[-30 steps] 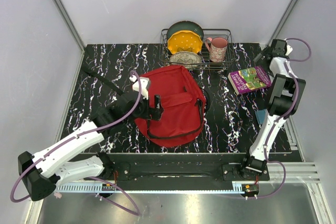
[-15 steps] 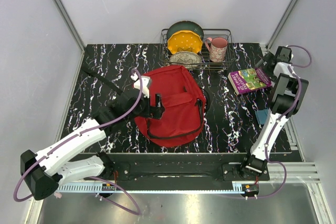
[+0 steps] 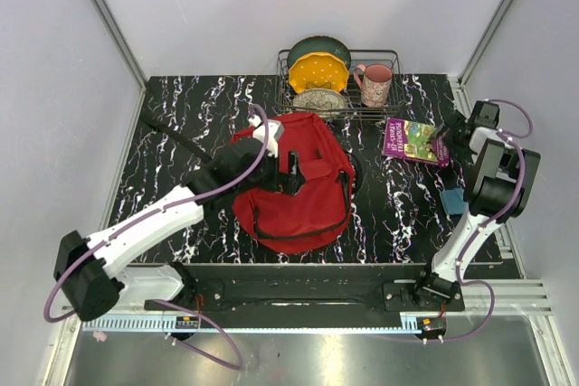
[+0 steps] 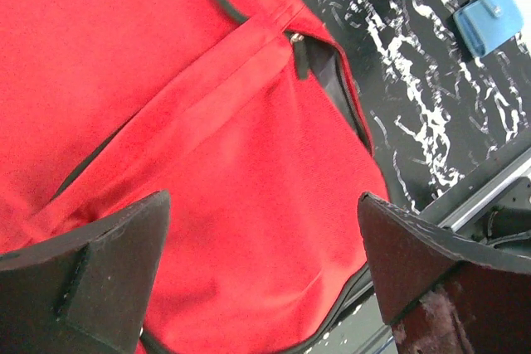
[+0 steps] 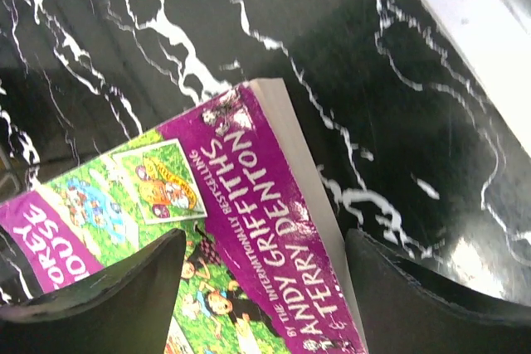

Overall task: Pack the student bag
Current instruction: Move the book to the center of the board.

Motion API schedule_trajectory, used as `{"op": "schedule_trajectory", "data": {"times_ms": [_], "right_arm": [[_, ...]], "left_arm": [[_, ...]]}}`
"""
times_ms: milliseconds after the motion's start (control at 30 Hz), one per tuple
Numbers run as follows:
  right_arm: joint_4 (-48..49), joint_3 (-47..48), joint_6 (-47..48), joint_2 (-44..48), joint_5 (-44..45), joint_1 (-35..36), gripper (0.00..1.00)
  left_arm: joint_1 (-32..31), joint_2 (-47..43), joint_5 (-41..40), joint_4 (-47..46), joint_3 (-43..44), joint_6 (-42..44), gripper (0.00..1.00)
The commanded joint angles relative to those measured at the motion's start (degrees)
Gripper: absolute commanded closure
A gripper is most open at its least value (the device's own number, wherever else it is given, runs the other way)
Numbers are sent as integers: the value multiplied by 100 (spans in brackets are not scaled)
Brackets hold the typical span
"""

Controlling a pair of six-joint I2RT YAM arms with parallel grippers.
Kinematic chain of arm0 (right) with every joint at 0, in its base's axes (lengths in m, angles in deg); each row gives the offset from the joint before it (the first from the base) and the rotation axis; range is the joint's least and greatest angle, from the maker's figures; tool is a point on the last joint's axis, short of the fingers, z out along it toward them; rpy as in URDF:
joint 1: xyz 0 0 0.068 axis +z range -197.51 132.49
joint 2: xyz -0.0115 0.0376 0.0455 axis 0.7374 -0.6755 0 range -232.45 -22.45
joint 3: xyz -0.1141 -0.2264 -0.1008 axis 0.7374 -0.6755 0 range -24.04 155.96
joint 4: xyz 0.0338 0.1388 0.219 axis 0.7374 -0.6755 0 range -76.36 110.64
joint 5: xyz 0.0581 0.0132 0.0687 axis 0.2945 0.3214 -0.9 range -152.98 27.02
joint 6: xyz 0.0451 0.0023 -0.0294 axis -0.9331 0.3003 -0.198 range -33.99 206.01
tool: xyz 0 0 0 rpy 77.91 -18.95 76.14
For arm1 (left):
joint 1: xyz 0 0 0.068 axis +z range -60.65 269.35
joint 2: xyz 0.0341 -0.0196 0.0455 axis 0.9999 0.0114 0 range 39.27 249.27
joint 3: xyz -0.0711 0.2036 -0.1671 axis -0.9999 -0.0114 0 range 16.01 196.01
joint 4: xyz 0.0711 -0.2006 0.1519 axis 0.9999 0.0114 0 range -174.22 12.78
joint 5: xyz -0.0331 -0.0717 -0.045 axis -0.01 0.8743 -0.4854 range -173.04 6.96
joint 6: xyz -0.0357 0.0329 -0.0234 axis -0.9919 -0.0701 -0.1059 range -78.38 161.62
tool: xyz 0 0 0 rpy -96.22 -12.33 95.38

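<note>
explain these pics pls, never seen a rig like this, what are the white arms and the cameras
These are two white robot arms at a black marbled table, each ending in a two-finger claw. The wide picture comes from a fixed camera overhead. The other two come from cameras on the wrists, so the dark shapes at their bottom are the claws' own fingers. The left claw hangs open over the red student bag, holding nothing. The right claw is open astride a corner of a purple book; it doesn't look clamped. Behind stands a wire dish rack with plates and a pink mug. A small blue thing lies on the table's right side.
</note>
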Motion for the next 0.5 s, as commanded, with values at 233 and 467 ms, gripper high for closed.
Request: {"op": "schedule_trajectory", "data": {"times_ms": [233,467], "right_arm": [[199,-1151,96,955,-953,38,28],[357,-1511,-141,1175,-1314,38,58]], "left_arm": [[28,1892,1166,-1172,1809,-41,1],[-51,2455,1527,-1278,2153,-296,1]]}}
